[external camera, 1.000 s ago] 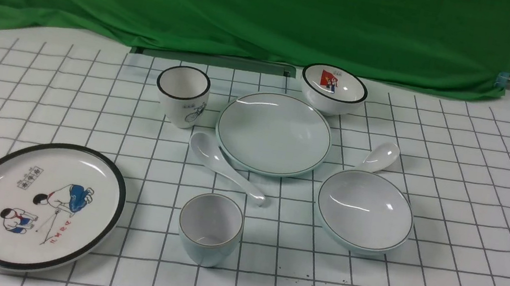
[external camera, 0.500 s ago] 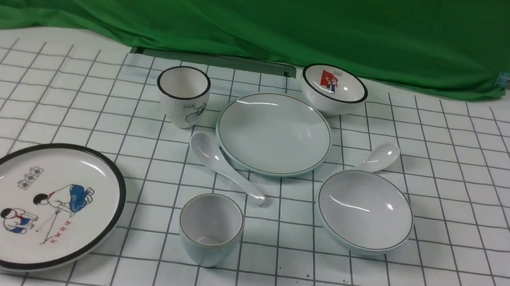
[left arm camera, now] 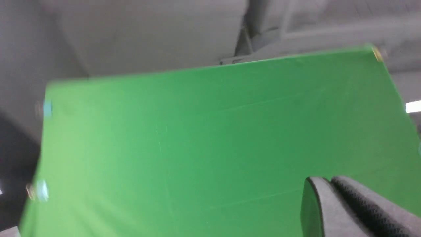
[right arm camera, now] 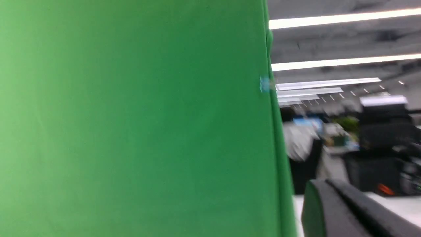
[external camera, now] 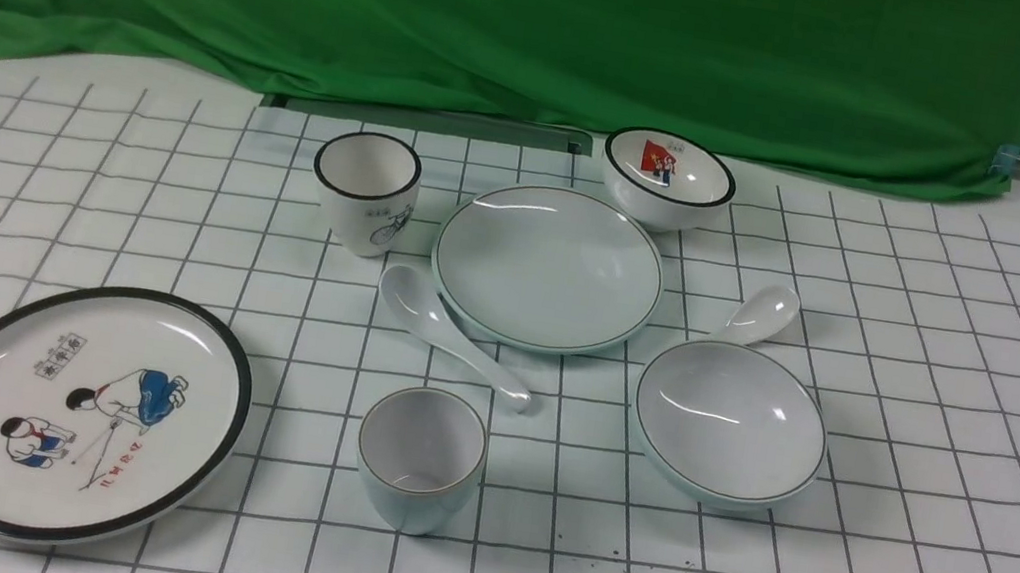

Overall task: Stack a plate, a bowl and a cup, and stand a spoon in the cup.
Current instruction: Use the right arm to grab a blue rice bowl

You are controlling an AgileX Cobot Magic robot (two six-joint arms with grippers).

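Observation:
The pale blue-green plate (external camera: 547, 267) lies at the middle back of the table. The plain bowl (external camera: 729, 422) sits to its front right, and the plain cup (external camera: 420, 458) stands upright in front. The plain white spoon (external camera: 452, 334) lies between cup and plate, with its handle pointing to the front right. Neither arm shows in the front view. My left gripper (left arm camera: 329, 180) is shut and empty, raised, with only green curtain behind it. My right gripper (right arm camera: 324, 182) is shut and empty, raised beside the curtain's edge.
A black-rimmed plate with cartoon children (external camera: 84, 413) lies front left. A bicycle cup (external camera: 364, 192) stands back left of the plate, and a black-rimmed bowl with a red picture (external camera: 668, 179) behind it. A second white spoon (external camera: 758, 316) lies partly behind the plain bowl. The green curtain (external camera: 510, 14) closes the back.
A dark part of the left arm at the front view's lower left corner one second ago has left that view. The tableware has not moved.

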